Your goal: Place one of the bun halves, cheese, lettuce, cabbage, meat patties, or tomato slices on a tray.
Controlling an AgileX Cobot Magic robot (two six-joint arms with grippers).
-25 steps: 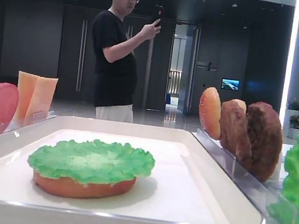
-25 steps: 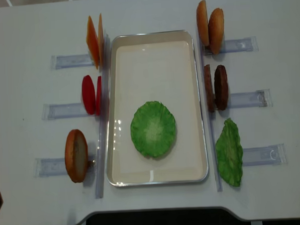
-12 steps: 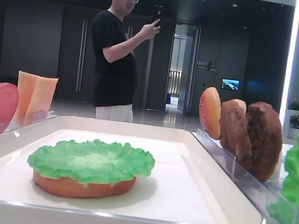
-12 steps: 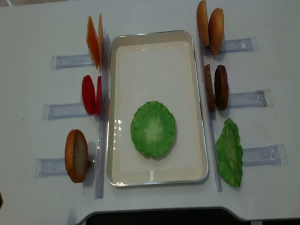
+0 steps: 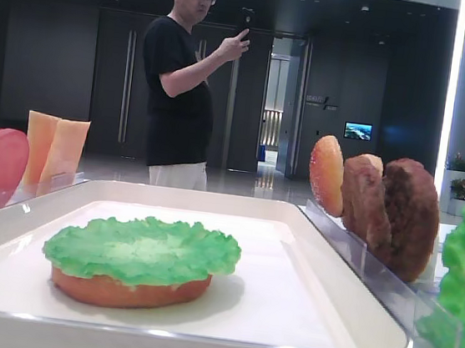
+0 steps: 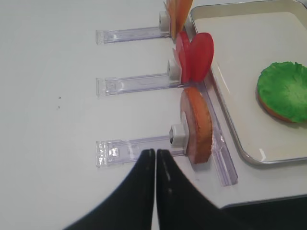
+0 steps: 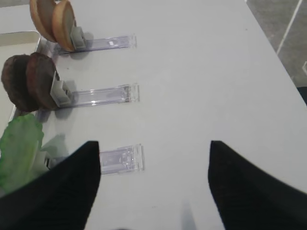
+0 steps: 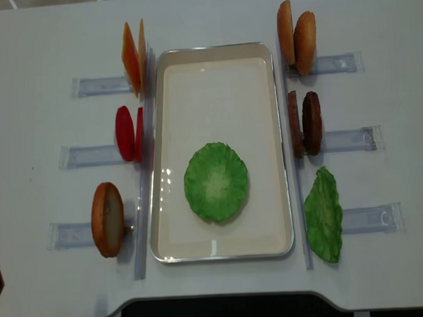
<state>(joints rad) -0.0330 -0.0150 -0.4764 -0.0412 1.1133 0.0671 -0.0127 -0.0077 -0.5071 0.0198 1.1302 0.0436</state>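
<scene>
One white surface (image 8: pixel 38 47), dark lobby behind, a man (image 5: pixel 182 84) there holding up a phone. Tray (image 8: pixel 214 53) runs lengthwise away from me; lettuce (image 8: pixel 216 182) lies flat on a bun inside its near half. Left gripper (image 6: pixel 156 152) jaws pressed together, right gripper (image 7: pixel 154 143) jaws spread, empty.

White tabletop (image 8: pixel 38 40) carries six clear plastic rack strips (image 8: pixel 347 140), three per side, w/ a bulky green leaf stack (image 8: pixel 323 215) standing in the near right one, while a man in black tee (image 5: pixel 184 84) stands in bg holding up a phone (image 5: pixel 248 18).
</scene>
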